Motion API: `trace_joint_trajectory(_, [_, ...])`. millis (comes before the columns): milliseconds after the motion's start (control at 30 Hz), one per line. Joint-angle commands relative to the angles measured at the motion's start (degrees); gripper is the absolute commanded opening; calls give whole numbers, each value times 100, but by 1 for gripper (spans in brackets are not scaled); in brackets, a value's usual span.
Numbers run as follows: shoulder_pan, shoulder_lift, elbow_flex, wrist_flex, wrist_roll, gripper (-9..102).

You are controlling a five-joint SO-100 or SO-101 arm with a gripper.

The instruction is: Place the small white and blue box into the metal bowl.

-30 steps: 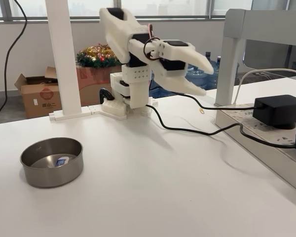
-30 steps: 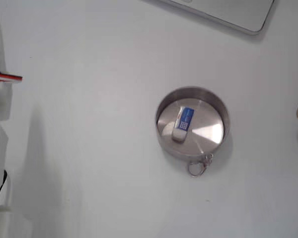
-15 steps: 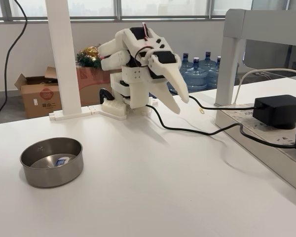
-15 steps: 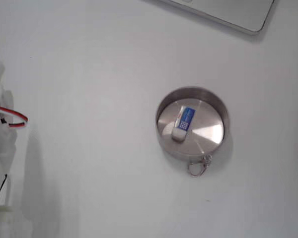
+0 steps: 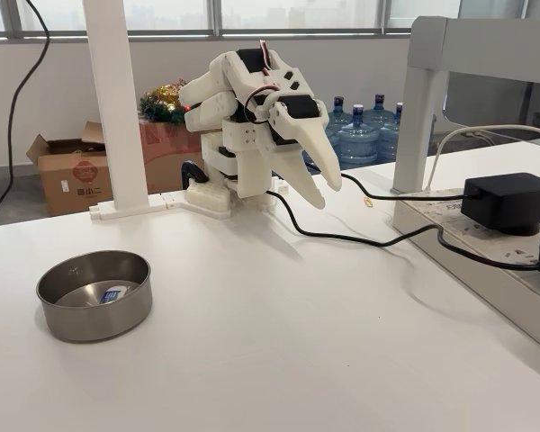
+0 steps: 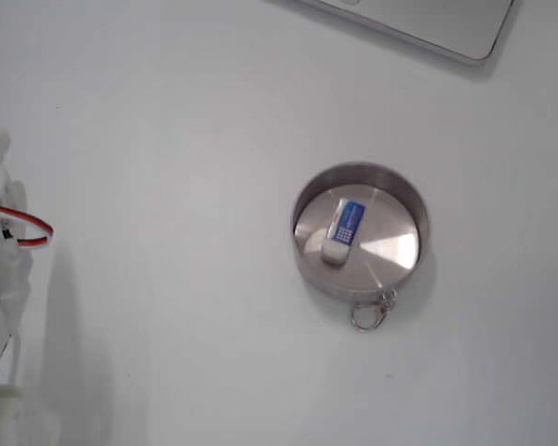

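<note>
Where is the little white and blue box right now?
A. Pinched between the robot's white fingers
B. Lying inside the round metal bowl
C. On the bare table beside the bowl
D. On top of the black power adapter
B. In both fixed views the small white and blue box lies flat on the floor of the metal bowl, while the gripper hangs folded near the arm's base, far from the bowl, holding nothing.

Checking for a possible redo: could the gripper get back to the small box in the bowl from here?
Probably yes: the small box lies uncovered in the open-topped metal bowl, and bare table separates it from the folded-back gripper.
</note>
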Motion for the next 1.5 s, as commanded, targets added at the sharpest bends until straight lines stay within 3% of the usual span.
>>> trace_joint_trajectory(0, [35, 97, 264, 18, 62, 16])
trace_joint_trajectory(867, [-18, 97, 229, 114, -18, 16])
trace_joint_trajectory(1100, [-18, 97, 220, 123, 9, -5])
trace_joint_trajectory(1467, [26, 97, 220, 123, 53, -5])
